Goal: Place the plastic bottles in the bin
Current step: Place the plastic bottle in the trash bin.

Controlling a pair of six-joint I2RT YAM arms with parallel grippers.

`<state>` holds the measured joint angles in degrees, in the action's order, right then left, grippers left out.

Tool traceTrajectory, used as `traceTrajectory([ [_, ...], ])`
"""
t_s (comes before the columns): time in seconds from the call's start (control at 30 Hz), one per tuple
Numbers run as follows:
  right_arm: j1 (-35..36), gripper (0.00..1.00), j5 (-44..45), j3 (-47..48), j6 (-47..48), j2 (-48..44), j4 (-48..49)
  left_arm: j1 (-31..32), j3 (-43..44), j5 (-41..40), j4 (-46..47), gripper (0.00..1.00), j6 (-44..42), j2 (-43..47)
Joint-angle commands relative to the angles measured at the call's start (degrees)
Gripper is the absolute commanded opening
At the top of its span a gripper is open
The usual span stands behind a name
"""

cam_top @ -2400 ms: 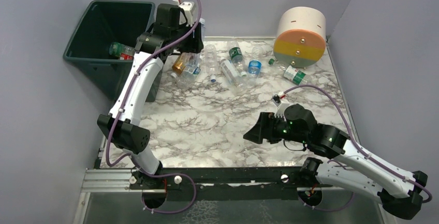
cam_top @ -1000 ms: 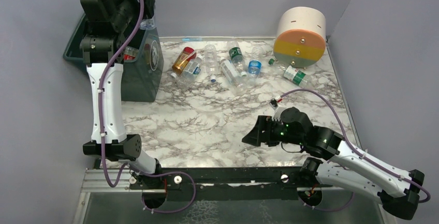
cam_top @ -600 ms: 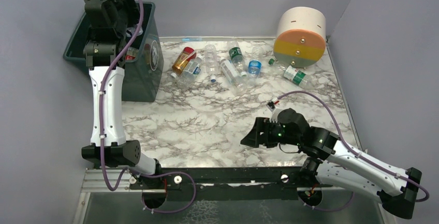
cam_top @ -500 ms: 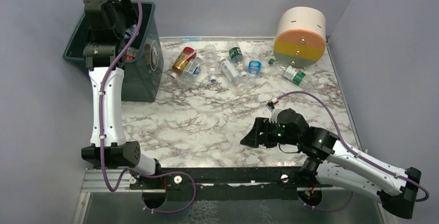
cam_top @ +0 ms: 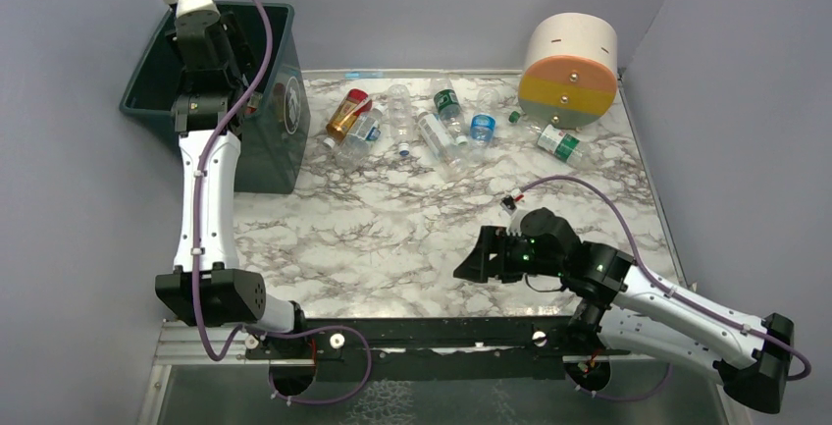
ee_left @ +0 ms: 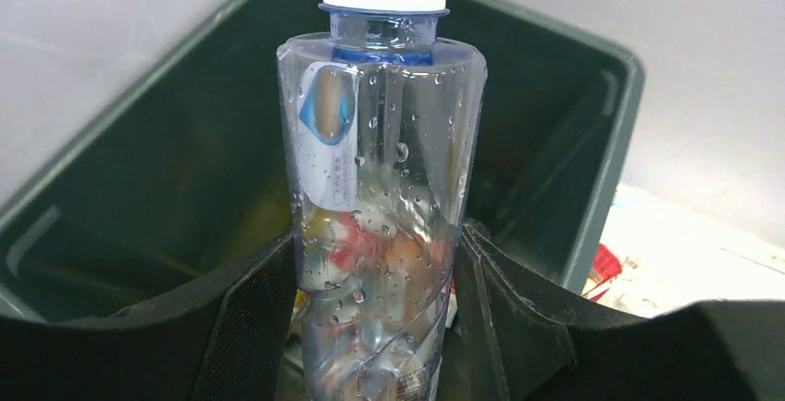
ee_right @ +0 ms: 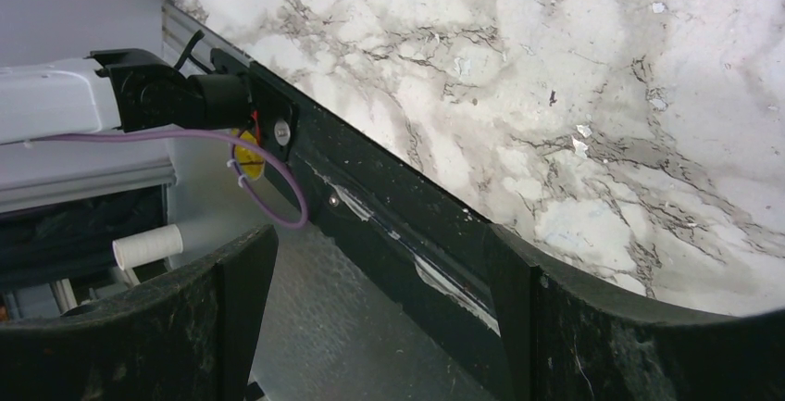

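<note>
The left tool [ee_left: 375, 318] clamps a clear white-capped bottle [ee_left: 381, 142] over the dark green bin [ee_left: 565, 132], seemingly poised to drop it, while the right tool [ee_right: 370, 308] hangs open and empty above the counter [ee_right: 555, 95].

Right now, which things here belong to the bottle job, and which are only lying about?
Job: green bin; clear bottle held by left gripper over the bin; loose bottles on the marble table.
Lying about: big cream, orange and yellow cylinder.
</note>
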<state>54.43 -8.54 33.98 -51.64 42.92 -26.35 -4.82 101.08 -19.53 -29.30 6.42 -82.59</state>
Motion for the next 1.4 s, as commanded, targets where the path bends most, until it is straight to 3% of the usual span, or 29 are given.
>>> traceTrajectory([
  [0.0, 0.41, 0.85, -1.4, -0.4, -0.31, 0.26, 2.2, -1.46, -4.83, -1.12, 4.54, 0.63, 1.05, 3.53],
  [0.07, 0.41, 0.85, -1.4, -0.6, -0.31, -0.12, 2.32, -2.2, -5.67, -0.72, 4.6, 0.65, 0.91, 3.89],
  [0.17, 0.41, 0.85, -1.46, -1.55, -0.48, -0.75, 2.89, -2.79, -7.36, -0.42, 4.96, 0.76, 1.2, 4.55],
  [0.33, 0.41, 0.85, -1.82, -2.59, -0.27, -0.85, 3.51, -3.53, -9.14, 1.07, 5.74, 0.78, 1.82, 3.75],
  [0.5, 0.41, 0.85, -1.64, -0.55, 1.62, 1.81, 2.96, -4.34, -9.27, 2.4, 5.75, 0.92, 2.38, 4.34],
  [0.67, 0.41, 0.85, -2.67, 0.46, 2.39, 4.72, 4.79, -4.49, -5.76, 7.76, 3.75, 0.96, 2.19, 5.79],
  [0.87, 0.41, 0.85, -3.55, 1.78, 3.42, 8.34, 6.92, -4.46, 7.38, 20.79, -7.44, 0.98, 1.43, 1.45],
  [1.13, 0.41, 0.85, -1.54, 5.77, 8.33, 11.86, 7.82, -4.46, 1.46, 31.96, -3.85, 0.98, 4.43, 5.57],
  [1.37, 0.4, 0.88, -0.5, 7.07, 10.82, 17.99, 12.94, -4.49, -4.68, 32.52, 3.49, 0.99, 5.85, 7.6],
])
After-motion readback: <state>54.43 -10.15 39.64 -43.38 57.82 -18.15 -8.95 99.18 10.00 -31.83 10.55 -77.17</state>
